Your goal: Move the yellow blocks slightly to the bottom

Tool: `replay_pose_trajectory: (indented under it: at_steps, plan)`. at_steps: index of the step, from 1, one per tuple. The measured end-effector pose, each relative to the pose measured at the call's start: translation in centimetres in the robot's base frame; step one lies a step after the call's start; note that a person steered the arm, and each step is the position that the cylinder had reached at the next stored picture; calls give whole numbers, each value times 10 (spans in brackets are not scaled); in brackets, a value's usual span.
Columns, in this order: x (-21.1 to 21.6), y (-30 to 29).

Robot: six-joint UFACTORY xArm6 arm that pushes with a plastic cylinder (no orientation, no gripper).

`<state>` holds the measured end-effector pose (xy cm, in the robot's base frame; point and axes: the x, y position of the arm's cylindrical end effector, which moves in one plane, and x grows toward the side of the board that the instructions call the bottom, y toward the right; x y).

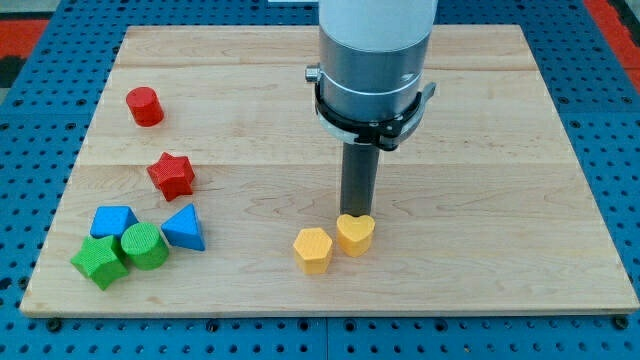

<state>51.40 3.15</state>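
Observation:
Two yellow blocks lie side by side near the board's lower middle: a yellow hexagonal block on the left and a yellow heart-shaped block on the right, touching or nearly touching. My tip stands just above the heart block's top edge, against it or very close. The arm's grey body rises above it toward the view's top.
At the left are a red cylinder, a red star, and a cluster of a blue block, a blue triangle, a green cylinder and a green star. The wooden board lies on a blue pegboard.

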Motion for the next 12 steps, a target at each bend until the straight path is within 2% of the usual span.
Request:
replay_pose_trajectory:
  at_steps: [2, 3, 4, 5, 6, 7, 8, 9, 10, 11, 12]
  plan:
    - [21, -2]
    - [0, -9]
    - [3, -44]
    - [43, -44]
    - [25, -45]
    - [-5, -11]
    - [24, -3]
    - [33, 13]
    - [42, 59]
    - [105, 99]
    - [104, 78]
